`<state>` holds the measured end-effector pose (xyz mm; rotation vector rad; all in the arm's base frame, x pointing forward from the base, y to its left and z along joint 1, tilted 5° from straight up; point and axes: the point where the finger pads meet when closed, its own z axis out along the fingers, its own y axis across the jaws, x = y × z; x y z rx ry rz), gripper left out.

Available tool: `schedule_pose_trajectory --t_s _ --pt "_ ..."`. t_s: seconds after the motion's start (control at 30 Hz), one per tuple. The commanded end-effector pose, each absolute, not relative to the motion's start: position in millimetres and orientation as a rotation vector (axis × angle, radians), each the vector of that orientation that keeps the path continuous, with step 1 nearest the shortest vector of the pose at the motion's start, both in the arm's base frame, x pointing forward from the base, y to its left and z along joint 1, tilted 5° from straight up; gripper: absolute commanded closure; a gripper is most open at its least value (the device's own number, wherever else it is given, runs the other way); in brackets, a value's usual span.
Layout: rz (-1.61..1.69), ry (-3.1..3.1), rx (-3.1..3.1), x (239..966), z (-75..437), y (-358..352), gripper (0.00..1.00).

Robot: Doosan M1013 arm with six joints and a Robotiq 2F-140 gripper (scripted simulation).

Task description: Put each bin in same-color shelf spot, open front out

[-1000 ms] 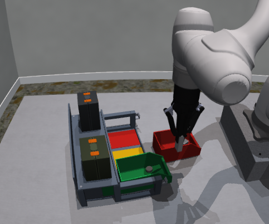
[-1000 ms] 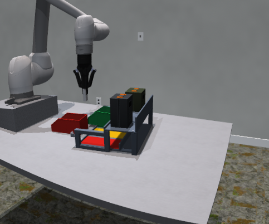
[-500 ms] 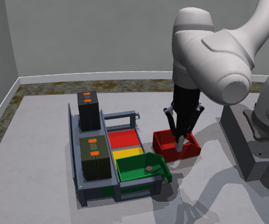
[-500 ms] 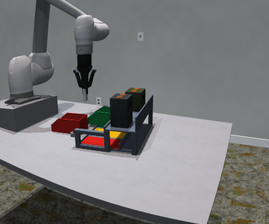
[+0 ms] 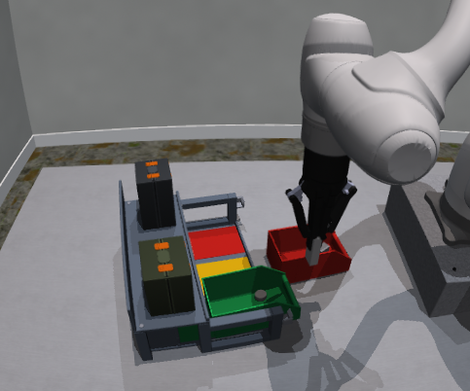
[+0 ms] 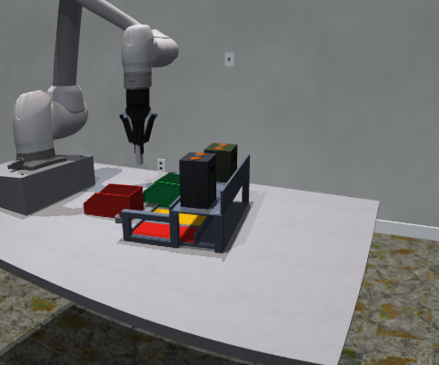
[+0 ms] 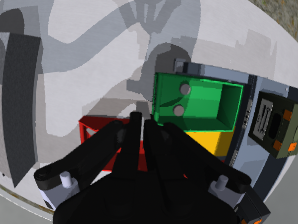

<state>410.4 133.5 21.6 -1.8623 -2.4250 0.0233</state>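
Note:
My gripper is shut and empty, pointing down in the air near the red bin and the green bin. The red bin stands upright on the table before the shelf, with a light grey part inside. The green bin is in the shelf's end place, its open front reaching out over the front lip; two grey round parts show inside. The red mark and yellow mark are uncovered. The green mark is mostly hidden.
The shelf has a low upper board carrying a black box and an olive box. Its side rails flank the marks. The robot's grey base block stands beyond the red bin.

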Motion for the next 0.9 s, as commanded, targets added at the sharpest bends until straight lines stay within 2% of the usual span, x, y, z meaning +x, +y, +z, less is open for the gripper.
schedule_pose_trajectory --t_s 0.0,0.47,0.87 --pt "0.024 -2.422 -1.866 410 20 134 0.9" --pt "0.026 -2.416 -1.876 408 -3 135 0.9" --pt "0.026 -2.416 -1.876 405 -42 137 0.9"
